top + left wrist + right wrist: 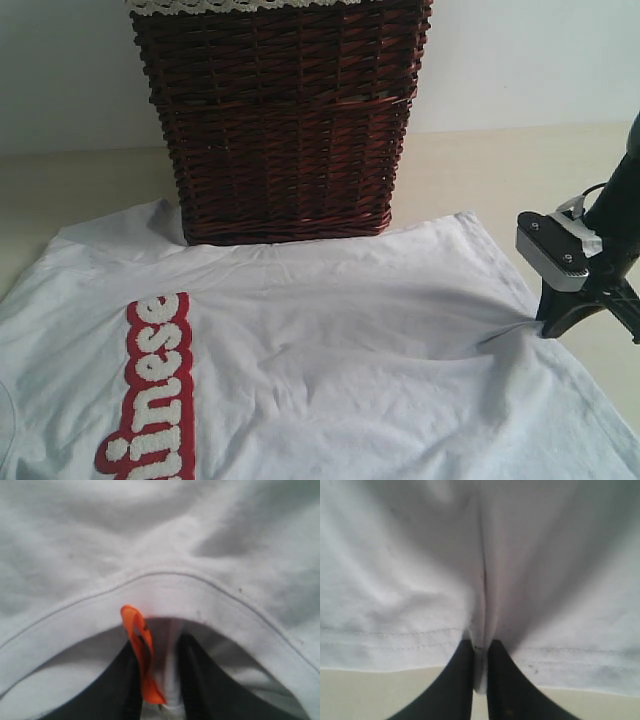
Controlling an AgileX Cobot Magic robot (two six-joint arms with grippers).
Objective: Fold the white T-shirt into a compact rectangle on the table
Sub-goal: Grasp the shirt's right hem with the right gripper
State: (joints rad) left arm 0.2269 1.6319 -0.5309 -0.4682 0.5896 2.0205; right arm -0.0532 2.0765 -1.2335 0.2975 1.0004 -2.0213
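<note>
The white T-shirt point(340, 340) lies spread flat on the table point(480, 170), its red letter band point(155, 390) at the left. At the shirt's right edge my right gripper point(545, 325) is shut on a pinch of the hem. The right wrist view shows its black fingers point(457, 680) squeezing a fold of hem point(480, 645) over the table point(380, 695). In the left wrist view my left gripper point(162, 680) is shut on the ribbed neck point(165, 587), with the orange tag point(140, 650) beside one finger. The left gripper is out of the exterior view.
A dark wicker basket point(280, 120) with cream lace trim stands at the back, its base touching the shirt's far edge. Bare table shows to the right of the basket and beyond the shirt's right hem. A pale wall point(520, 60) rises behind.
</note>
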